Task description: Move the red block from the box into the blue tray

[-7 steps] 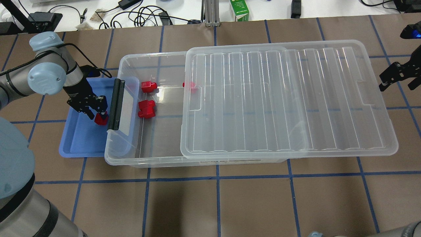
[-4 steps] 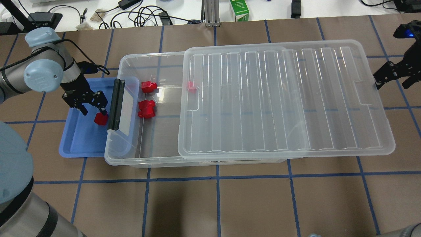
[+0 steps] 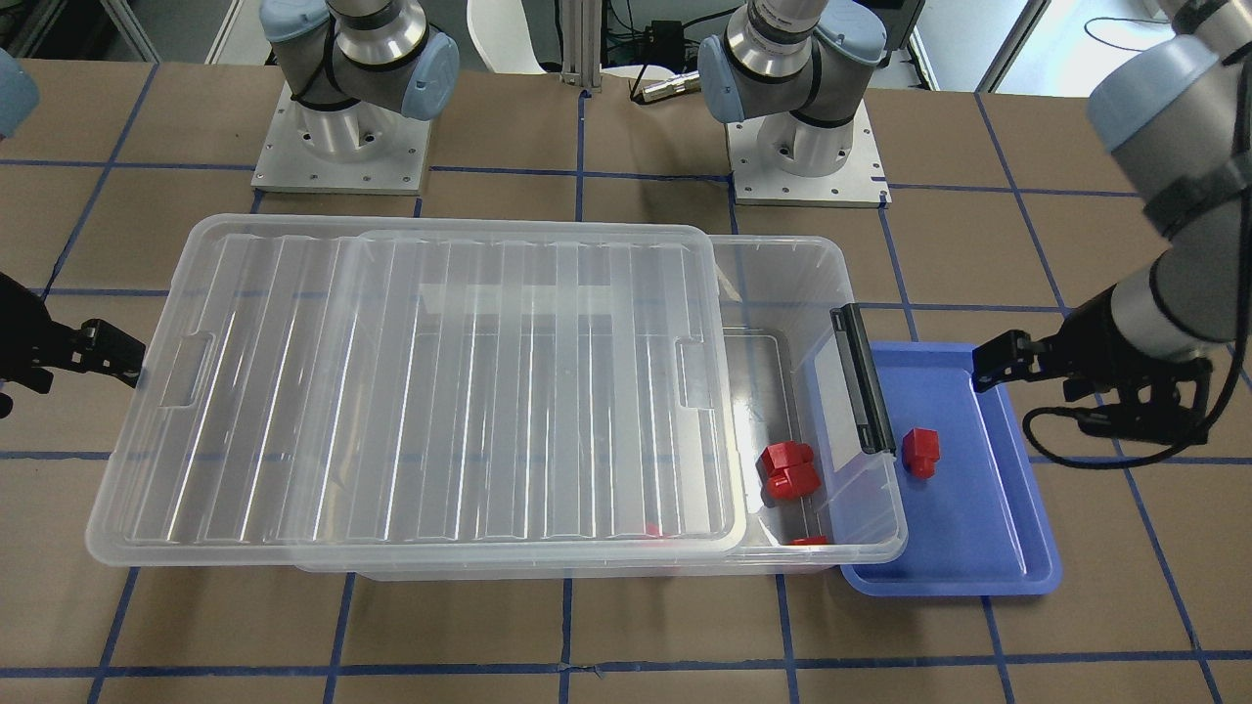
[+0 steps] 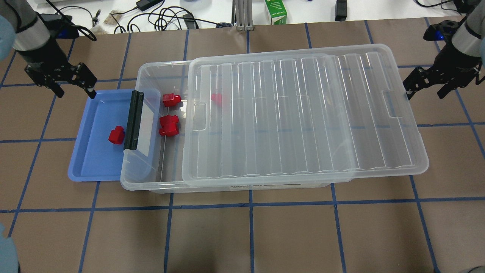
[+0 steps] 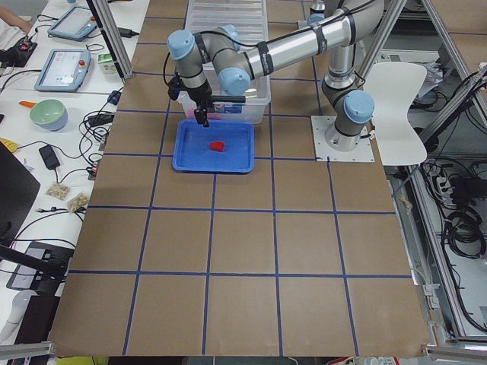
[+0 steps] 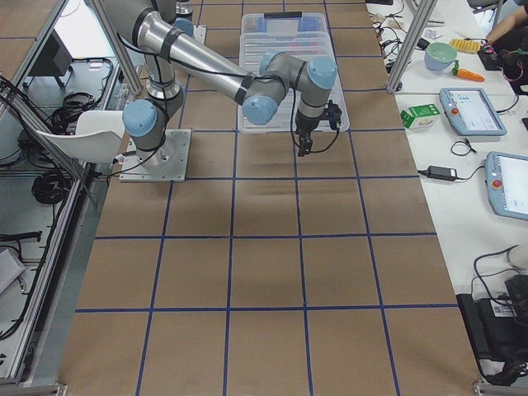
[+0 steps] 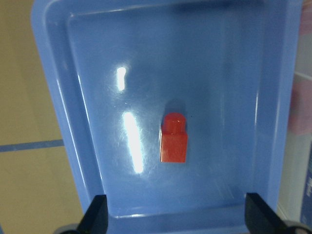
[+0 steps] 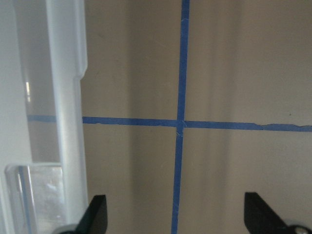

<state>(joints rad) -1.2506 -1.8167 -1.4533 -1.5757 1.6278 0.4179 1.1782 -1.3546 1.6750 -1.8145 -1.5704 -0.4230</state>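
The red block [image 4: 116, 135] lies loose on the floor of the blue tray [image 4: 94, 161], near the box's handle end; it also shows in the front view [image 3: 919, 453] and the left wrist view [image 7: 174, 139]. My left gripper [image 4: 75, 91] is open and empty, raised above the tray's far left corner. The box [image 4: 151, 69] stands beside the tray, its ribbed lid [image 4: 303, 113] covering all but the handle end. My right gripper [image 4: 425, 93] is open and empty just off the lid's right short edge [image 8: 68, 146].
Two red pieces [image 4: 171, 99] [image 4: 169, 126] lie in the box's uncovered end and a third [image 4: 218, 98] under the lid. The black clip handle [image 4: 133, 119] overhangs the tray. A green carton [image 4: 275, 11] and cables sit along the far table edge.
My left gripper has let go of the red block and has risen away to the tray's far left corner. The lid has slid left over the box, with my right gripper following its right edge.
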